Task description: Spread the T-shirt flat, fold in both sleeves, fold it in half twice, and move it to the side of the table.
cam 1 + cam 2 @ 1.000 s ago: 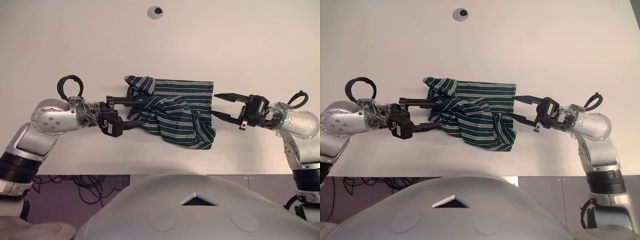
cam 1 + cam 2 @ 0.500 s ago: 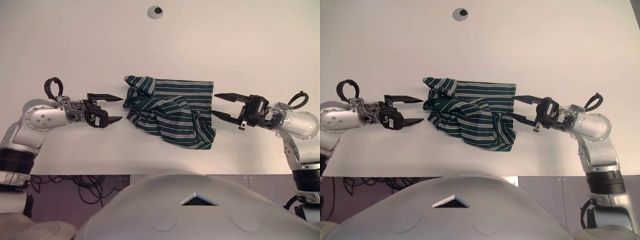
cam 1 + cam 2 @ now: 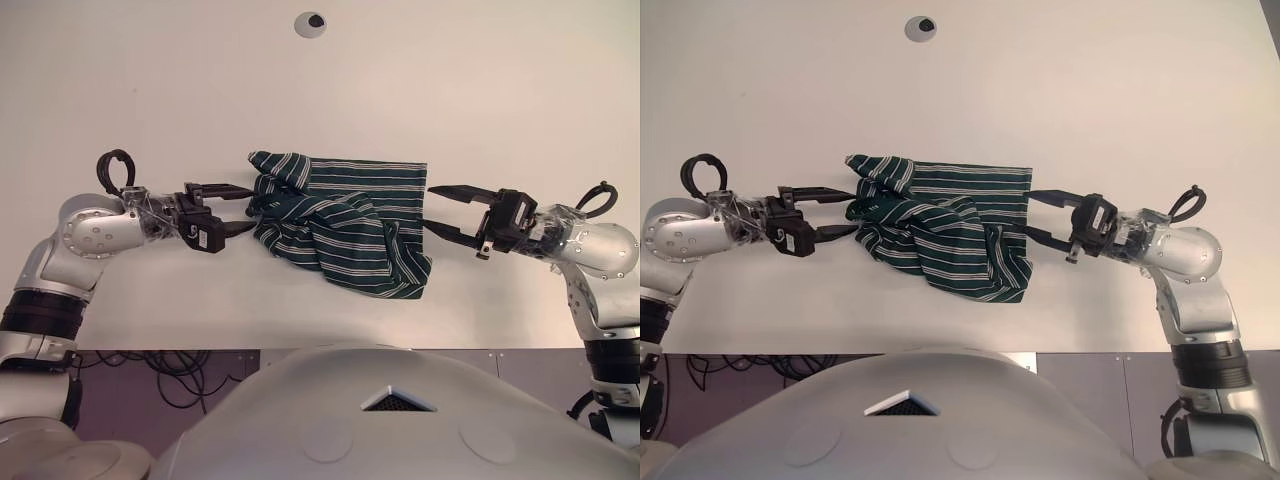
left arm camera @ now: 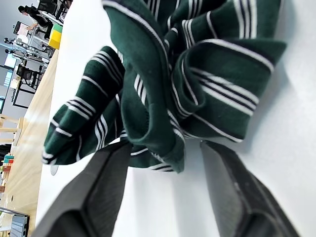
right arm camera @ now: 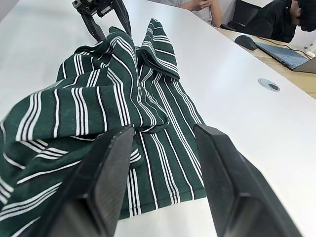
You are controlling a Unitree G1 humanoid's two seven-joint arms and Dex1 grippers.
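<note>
The T-shirt (image 3: 345, 225), dark green with thin white stripes, is seen crumpled mid-bench (image 3: 480, 90), a smooth white top. A round grommet (image 3: 311, 24) is set beyond it. The left gripper (image 3: 252, 208) and right gripper (image 3: 429, 208) are held at its opposite edges, fingers spread.

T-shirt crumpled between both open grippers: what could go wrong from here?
1. The T-shirt lies bunched in overlapping folds; the left gripper, jaws open around a thick fold at its edge, may pinch several layers and drag the heap rather than spread it.
2. The right gripper, jaws open at the opposite edge, might catch only the top layer, leaving the shirt twisted.
</note>
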